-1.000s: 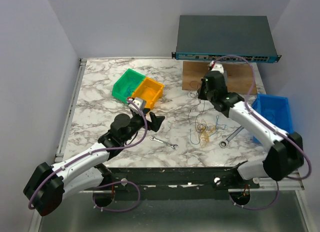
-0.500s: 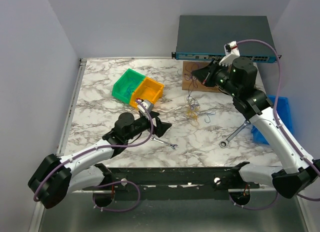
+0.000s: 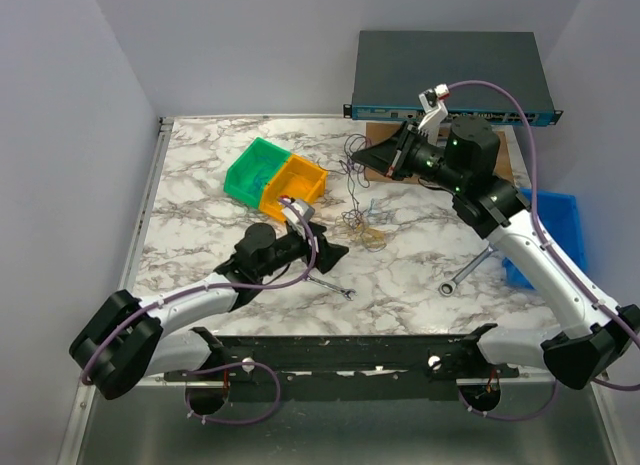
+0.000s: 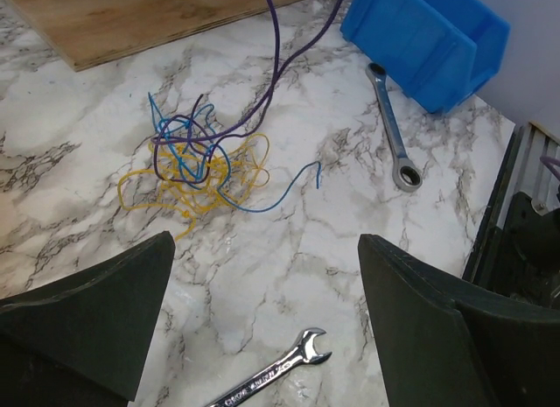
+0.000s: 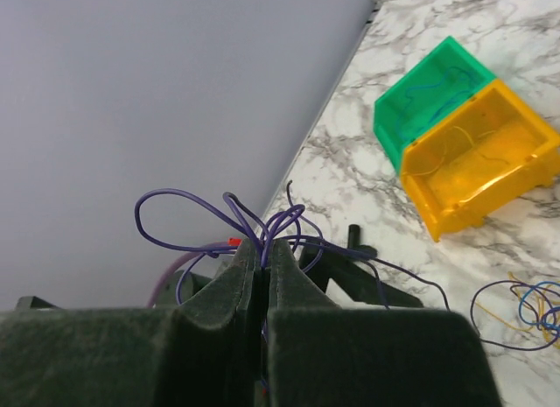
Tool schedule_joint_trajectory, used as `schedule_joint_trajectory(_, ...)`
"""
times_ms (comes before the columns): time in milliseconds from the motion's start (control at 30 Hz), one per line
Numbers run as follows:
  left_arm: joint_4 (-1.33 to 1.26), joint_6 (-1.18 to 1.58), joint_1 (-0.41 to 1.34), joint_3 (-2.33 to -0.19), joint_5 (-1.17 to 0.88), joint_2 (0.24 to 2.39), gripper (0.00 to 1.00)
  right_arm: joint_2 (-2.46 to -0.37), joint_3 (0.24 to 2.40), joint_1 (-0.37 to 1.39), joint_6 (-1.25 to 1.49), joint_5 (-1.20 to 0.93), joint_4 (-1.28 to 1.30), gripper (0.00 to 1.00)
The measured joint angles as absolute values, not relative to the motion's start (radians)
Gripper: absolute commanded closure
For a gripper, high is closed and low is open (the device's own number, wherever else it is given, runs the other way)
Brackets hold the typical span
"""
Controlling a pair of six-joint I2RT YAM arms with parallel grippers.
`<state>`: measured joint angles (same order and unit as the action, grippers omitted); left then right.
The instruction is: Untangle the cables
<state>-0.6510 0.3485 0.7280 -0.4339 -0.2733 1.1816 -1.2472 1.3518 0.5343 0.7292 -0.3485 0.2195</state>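
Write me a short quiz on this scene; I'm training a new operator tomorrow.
1. True or false: the right gripper is shut on purple cables.
2. Which bin sits directly beside the green bin? A: orange bin. B: red bin.
3. Fill in: the left gripper has its jaws ____.
Key: 1 true; 2 A; 3 open.

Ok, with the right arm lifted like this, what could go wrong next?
1. The right gripper pinches purple strands that run down into the cables on the table; the open left gripper pins nothing, so more pulling may lift the whole bunch or tighten the knot.
2. The strands sit at the very fingertips and could slip out.
3. A wrench lies close by the left gripper and might get bumped.
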Motion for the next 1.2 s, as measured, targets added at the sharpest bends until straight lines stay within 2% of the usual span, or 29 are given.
schedule_joint_trajectory(100, -0.655, 0.349, 0.728, -0.441, -0.262, 1.185, 0.15, -1.239, 1.345, 0.541, 0.752, -0.378, 0.201, 0.94)
schedule_joint_trajectory(233, -0.650, 0.348, 0.728, -0.445, -0.235, 1.163, 0.12, -1.200, 1.282, 0.542, 0.746, -0.376, 0.208, 0.94)
schedule_joint_trajectory(567, -0.670, 0.336, 0.728, -0.385, -0.199, 1.013, 0.12, -1.180, 0.929, 0.549, 0.731, -0.269, 0.198, 0.95)
schedule_joint_trajectory(933, -0.662, 0.354, 0.728, -0.397, -0.237, 1.079, 0.36, -1.283, 0.910, 0.685, 0.669, -0.151, 0.180, 0.95)
schedule_joint_trajectory(1000, -0.664, 0.365, 0.728, -0.398, -0.244, 1.085, 0.46, -1.302, 0.916, 0.716, 0.655, -0.127, 0.181, 0.95)
schedule_joint_trajectory(1067, -0.666, 0.371, 0.728, -0.398, -0.247, 1.085, 0.62, -1.317, 0.920, 0.743, 0.643, -0.104, 0.183, 0.95)
schedule_joint_trajectory(1167, -0.669, 0.381, 0.728, -0.398, -0.246, 1.086, 0.76, -1.328, 0.920, 0.774, 0.626, -0.082, 0.184, 0.94)
schedule_joint_trajectory(1200, -0.667, 0.384, 0.728, -0.398, -0.245, 1.086, 0.85, -1.330, 0.920, 0.783, 0.622, -0.079, 0.184, 0.94)
